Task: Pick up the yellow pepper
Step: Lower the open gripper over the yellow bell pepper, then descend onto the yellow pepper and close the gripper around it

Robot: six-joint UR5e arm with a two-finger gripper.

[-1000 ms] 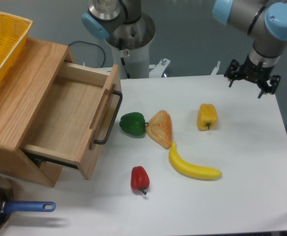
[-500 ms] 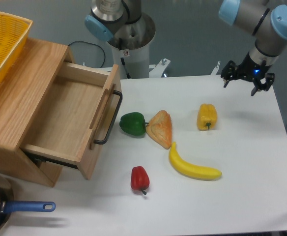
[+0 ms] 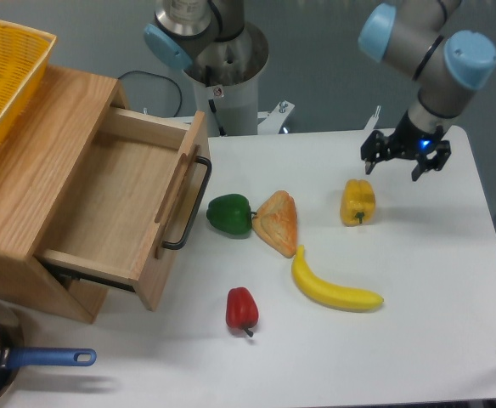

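The yellow pepper (image 3: 357, 201) lies on the white table (image 3: 435, 280), right of centre, its dark stem toward the front. My gripper (image 3: 392, 168) hangs above the table just behind and to the right of it, fingers spread open and holding nothing. A small gap separates the fingertips from the pepper.
An orange-tan wedge (image 3: 277, 223) and a green pepper (image 3: 229, 213) lie to the left of the yellow pepper. A banana (image 3: 333, 289) and a red pepper (image 3: 241, 309) lie nearer the front. An open wooden drawer (image 3: 121, 204) stands at the left, with a yellow basket (image 3: 2, 76) on top.
The gripper has moved left and down from the table's back right corner toward the yellow pepper. Nothing on the table has moved.
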